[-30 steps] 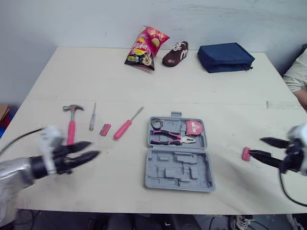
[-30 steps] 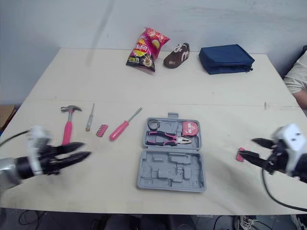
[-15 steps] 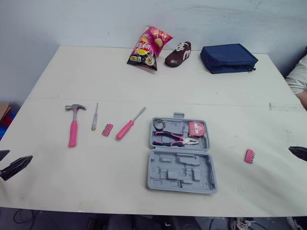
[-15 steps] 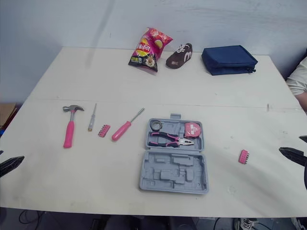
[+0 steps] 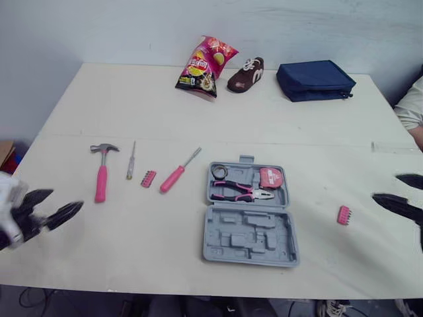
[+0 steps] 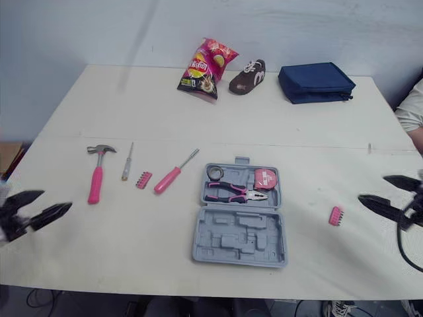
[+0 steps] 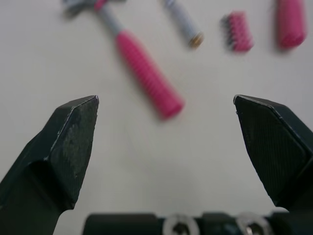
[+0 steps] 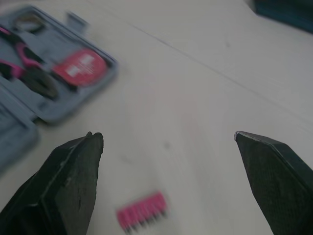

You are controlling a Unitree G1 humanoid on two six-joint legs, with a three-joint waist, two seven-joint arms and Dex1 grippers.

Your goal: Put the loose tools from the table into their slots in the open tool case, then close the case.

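Tool case (image 5: 248,221) lies open near the middle of the bench (image 5: 198,105), with pliers (image 5: 241,192) and a tape measure (image 5: 269,176) in its far half. Left hand (image 5: 66,199) hovers at the bench's left edge, spread wide and empty, pointing toward the hammer (image 5: 101,179). Beside the hammer lie a slim screwdriver (image 5: 130,163), a pink bit strip (image 5: 148,178) and a pink-handled screwdriver (image 5: 175,173). Right hand (image 5: 385,187) hovers at the right edge, spread wide and empty, near a second bit strip (image 5: 343,214) but apart from it

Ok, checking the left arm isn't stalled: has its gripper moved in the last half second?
Yes. The left gripper has come inward over the table, nearer the hammer, which stays put.
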